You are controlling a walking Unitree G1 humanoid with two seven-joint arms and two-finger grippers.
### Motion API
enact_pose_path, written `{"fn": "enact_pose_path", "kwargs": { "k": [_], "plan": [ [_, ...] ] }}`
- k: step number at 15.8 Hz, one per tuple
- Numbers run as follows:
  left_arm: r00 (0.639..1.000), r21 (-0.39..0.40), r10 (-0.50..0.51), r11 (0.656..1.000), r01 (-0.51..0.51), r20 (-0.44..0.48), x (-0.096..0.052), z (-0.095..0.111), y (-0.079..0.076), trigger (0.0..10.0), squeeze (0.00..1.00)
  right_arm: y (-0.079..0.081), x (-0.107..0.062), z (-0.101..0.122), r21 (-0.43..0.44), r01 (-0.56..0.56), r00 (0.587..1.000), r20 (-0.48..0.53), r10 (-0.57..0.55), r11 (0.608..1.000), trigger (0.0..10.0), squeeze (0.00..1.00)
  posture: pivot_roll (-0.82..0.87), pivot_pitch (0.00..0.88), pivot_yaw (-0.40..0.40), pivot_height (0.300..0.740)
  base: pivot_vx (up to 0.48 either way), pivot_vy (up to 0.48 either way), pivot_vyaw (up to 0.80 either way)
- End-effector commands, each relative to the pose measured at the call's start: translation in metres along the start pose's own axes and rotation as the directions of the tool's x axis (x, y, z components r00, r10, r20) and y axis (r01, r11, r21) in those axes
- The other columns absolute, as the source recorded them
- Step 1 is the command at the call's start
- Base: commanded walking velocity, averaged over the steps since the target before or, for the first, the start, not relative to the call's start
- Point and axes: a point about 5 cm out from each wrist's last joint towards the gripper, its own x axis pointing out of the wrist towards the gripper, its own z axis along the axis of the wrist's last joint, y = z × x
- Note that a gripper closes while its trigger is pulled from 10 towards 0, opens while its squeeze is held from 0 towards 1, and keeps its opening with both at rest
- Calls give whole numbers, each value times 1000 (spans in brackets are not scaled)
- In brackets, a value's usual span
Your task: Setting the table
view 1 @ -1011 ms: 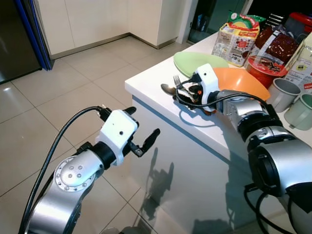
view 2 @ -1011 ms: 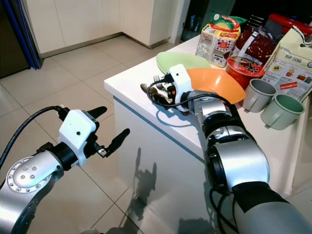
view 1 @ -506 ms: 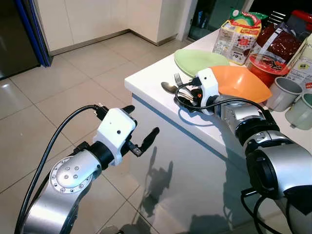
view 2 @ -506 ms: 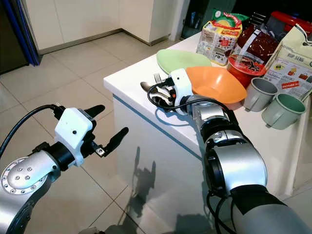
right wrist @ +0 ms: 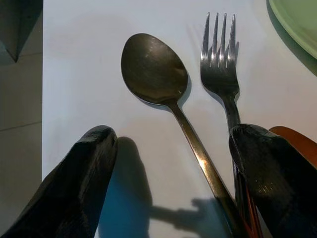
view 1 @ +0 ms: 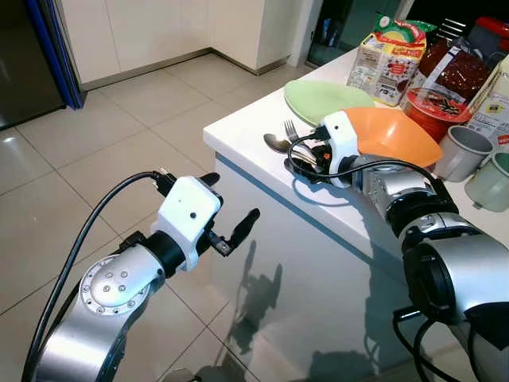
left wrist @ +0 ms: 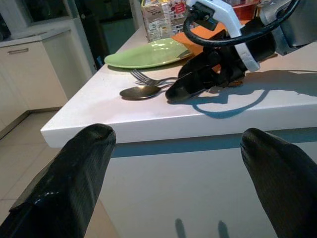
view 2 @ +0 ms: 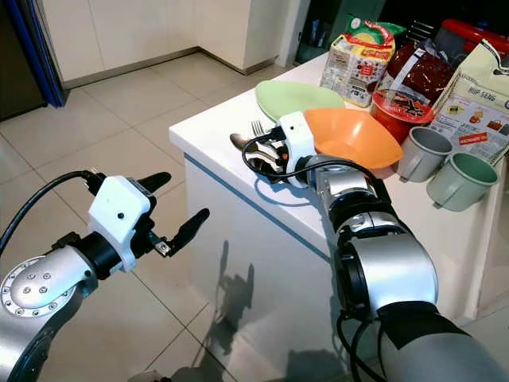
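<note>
Right wrist view: we look down along our right gripper (right wrist: 173, 173), whose two black fingers (right wrist: 74, 183) are spread wide with nothing clamped between them. A dark metal spoon (right wrist: 158, 74) lies bowl-up on the white counter (right wrist: 74, 64), its handle running back between the fingers. Just beside it lies a fork (right wrist: 220, 64), tines pointing the same way as the spoon bowl, handle passing under the other finger. The two utensils lie side by side, near each other but apart at the heads; at the handle ends we cannot tell.

From the head camera, our right gripper (view 1: 298, 153) rests low over the counter near its corner, above the cutlery handles. A pale green plate (view 1: 318, 99) sits just beyond the fork, and an orange bowl (view 1: 398, 135) lies tilted behind the wrist. Two grey-green mugs (view 2: 433, 163) stand further along, with a red container (view 1: 433, 111) and food packets (view 2: 358, 56) behind.

Our left gripper (view 1: 231, 215) hangs in the air off the counter, above the tiled floor (view 1: 95, 159), fingers apart and holding nothing. Its wrist view faces the counter edge.
</note>
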Motion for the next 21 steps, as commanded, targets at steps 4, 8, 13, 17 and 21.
{"fn": "enact_pose_path", "kwargs": {
  "k": [4,8,13,17,21],
  "plan": [
    [1000,9,-8,1000,7,17,1,4,0,10000,0,-8,-7,0,7,-13,1000,-8,13,1000,10000,0,109,51,-134,740,0,0,0],
    [1000,10,-10,1000,9,18,1,4,-1,10000,0,-8,-7,2,26,-26,999,21,26,999,10000,0,110,39,-133,740,0,0,0],
    [1000,11,-16,1000,15,19,2,4,-2,10000,0,-6,-7,6,31,-65,996,55,64,997,10000,0,108,35,-132,740,0,0,0],
    [1000,10,-17,1000,17,17,2,3,-3,10000,0,-5,-8,0,26,-96,995,30,95,995,10000,0,108,39,-134,740,0,0,0],
    [1000,6,-20,1000,19,18,2,4,-3,10000,0,-3,-7,-10,5,-113,993,-23,113,994,10000,0,109,41,-134,740,0,0,0]
  ]
}}
